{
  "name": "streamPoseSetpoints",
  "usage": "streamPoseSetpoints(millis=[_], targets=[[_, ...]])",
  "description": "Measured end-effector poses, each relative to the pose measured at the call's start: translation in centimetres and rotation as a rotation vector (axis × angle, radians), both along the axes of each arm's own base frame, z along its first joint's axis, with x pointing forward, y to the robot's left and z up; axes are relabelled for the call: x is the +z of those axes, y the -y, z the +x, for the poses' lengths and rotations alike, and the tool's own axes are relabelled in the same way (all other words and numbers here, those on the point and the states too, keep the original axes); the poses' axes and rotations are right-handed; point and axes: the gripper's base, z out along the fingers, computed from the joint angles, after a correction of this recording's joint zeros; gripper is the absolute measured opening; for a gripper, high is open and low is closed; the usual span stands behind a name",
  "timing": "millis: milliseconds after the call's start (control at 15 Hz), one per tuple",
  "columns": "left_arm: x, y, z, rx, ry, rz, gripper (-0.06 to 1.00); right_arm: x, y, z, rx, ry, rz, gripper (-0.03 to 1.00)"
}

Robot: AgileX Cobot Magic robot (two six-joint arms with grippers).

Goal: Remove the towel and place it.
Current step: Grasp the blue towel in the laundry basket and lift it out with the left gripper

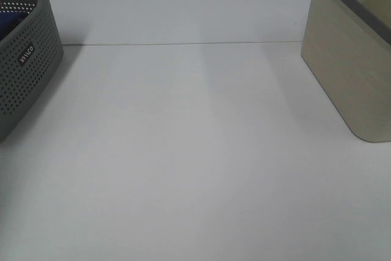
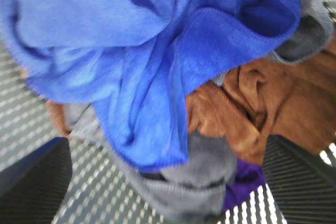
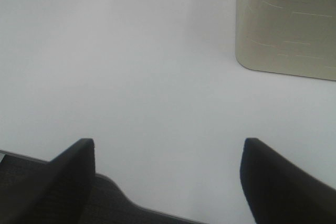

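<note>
The towel [image 2: 147,51] is a crumpled royal-blue cloth lying on top of a pile inside the grey perforated basket [image 1: 30,53]. In the exterior high view only a blue sliver of the towel [image 1: 8,24] shows over the basket rim. My left gripper [image 2: 168,187] hangs close above the pile, open, with its dark fingers [image 2: 37,182] wide apart on either side of the cloths and nothing pinched. My right gripper [image 3: 168,182] is open over the bare white table [image 3: 131,66], holding nothing. Neither gripper shows in the exterior high view.
Under the towel lie a brown cloth [image 2: 262,108], a grey cloth [image 2: 194,182] and a purple one [image 2: 241,187]. A beige basket [image 1: 348,59] stands at the right back of the table, also seen as the beige basket [image 3: 286,19] ahead of my right gripper. The table's edge [image 3: 105,179] runs below the right fingers.
</note>
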Motion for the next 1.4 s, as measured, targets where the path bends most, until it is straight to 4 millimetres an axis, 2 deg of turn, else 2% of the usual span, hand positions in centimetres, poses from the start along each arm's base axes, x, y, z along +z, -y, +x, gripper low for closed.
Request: streamPoseSetpoints(millis=[333, 533, 733, 1000, 1133, 1400], targets=[[-6.0, -0.5, 1.6, -0.004, -0.116, -0.011, 0.92, 0.0, 0.0, 0.0, 0.0, 0.0, 0.0, 0.75], [-7.9, -0.6, 2.1, 0.0, -0.138, -0.018, 0.88, 0.0, 0.0, 0.0, 0.0, 0.0, 0.0, 0.75], [-8.0, -0.6, 2.2, 0.005, -0.129, -0.017, 0.65, 0.0, 0.0, 0.0, 0.0, 0.0, 0.0, 0.75], [-7.9, -1.1, 2.2, 0.026, -0.124, 0.029, 0.17, 0.0, 0.0, 0.0, 0.0, 0.0, 0.0, 0.75], [-7.8, -1.1, 2.2, 0.04, -0.118, 0.034, 0.11, 0.0, 0.0, 0.0, 0.0, 0.0, 0.0, 0.75], [-7.8, -1.2, 2.4, 0.052, -0.098, 0.033, 0.1, 0.0, 0.0, 0.0, 0.0, 0.0, 0.0, 0.75]])
